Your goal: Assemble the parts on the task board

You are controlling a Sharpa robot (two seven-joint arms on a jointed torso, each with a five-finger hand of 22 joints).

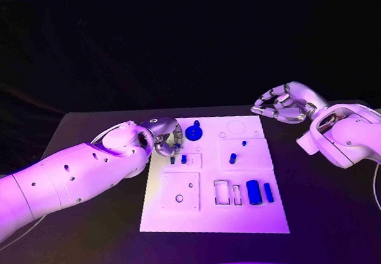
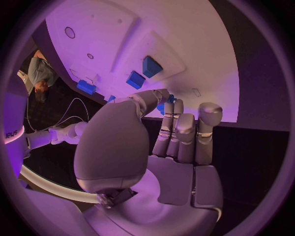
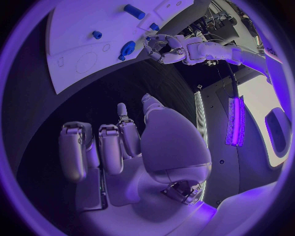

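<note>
The task board [image 1: 215, 223] lies in the middle of the head view on the black bench [image 1: 92, 240], and most of the work looks undone. Several blue parts are loose or only standing on it: a round part [image 1: 195, 131] with a tab near the board's upper left, two small pegs [image 1: 178, 160] just below it, a small peg [image 1: 244, 143] and a short cylinder [image 1: 233, 159] right of centre, and two larger blocks [image 1: 253, 192] beside the rectangular slots [image 1: 222, 192] in the lower right. Those slots, the small ring hole [image 1: 179, 198] in the lower left panel and the circle outline [image 1: 237, 126] at upper right all appear empty, so I judge the assembly to be at an early stage.

The left hand [image 1: 164, 136] sits at the board's upper left edge, just beside the round part. In the left wrist view its fingers [image 2: 184, 132] lie close together and curl toward the thumb above the board's edge; a sliver of blue shows between them, but I cannot tell whether anything is pinched.

The right hand [image 1: 283, 104] hovers off the board's upper right corner, well apart from every part, its fingers [image 3: 110, 147] curled in loosely and holding nothing.

The board's lower half and right edge are free of arms, with open bench on both sides; the left forearm crosses the bench left of the board, so reaching the lower left panel from that side looks cramped.
</note>
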